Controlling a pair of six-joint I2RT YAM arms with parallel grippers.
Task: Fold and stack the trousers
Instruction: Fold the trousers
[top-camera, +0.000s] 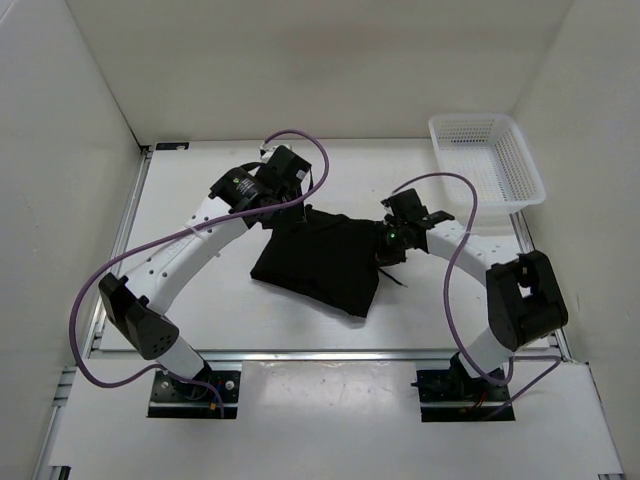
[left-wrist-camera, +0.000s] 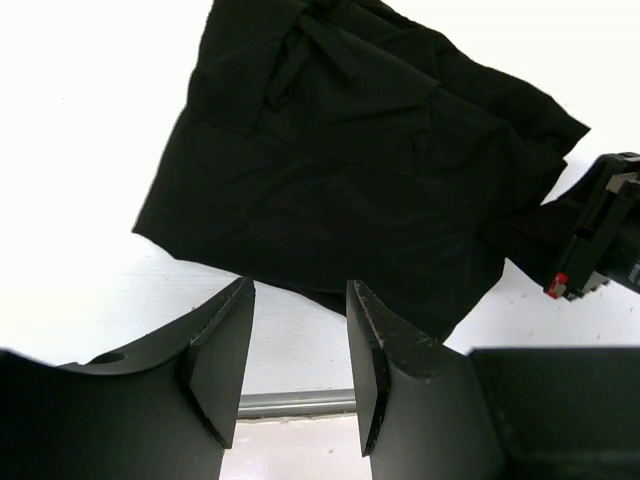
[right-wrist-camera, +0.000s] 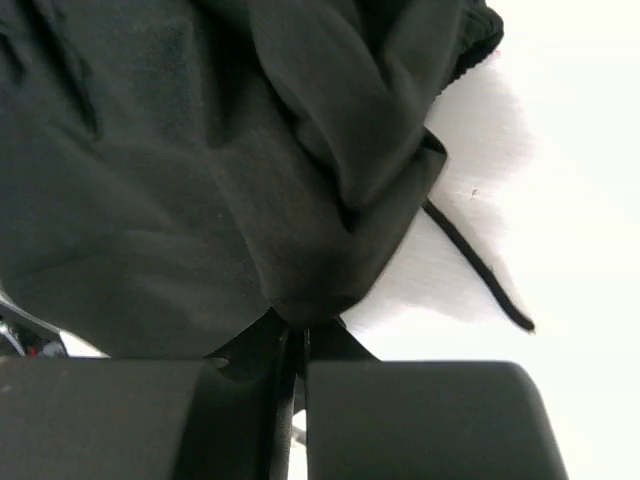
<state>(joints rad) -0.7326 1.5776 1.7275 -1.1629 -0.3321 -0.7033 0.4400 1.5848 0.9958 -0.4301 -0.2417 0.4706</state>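
The black trousers (top-camera: 325, 258) lie folded into a rough square on the white table, also shown in the left wrist view (left-wrist-camera: 350, 170) and the right wrist view (right-wrist-camera: 200, 170). My left gripper (top-camera: 283, 205) hangs open and empty well above the trousers' far left corner; its fingers (left-wrist-camera: 225, 345) have bare table between them. My right gripper (top-camera: 391, 243) is shut on the trousers' right edge, with a bunch of fabric pinched at its tips (right-wrist-camera: 300, 325). A thin black drawstring (right-wrist-camera: 480, 270) trails from the fabric onto the table.
A white mesh basket (top-camera: 488, 158) stands at the back right corner. White walls enclose the table (top-camera: 200, 300) on three sides. A metal rail (top-camera: 330, 355) runs along the table's near edge. Purple cables loop over both arms.
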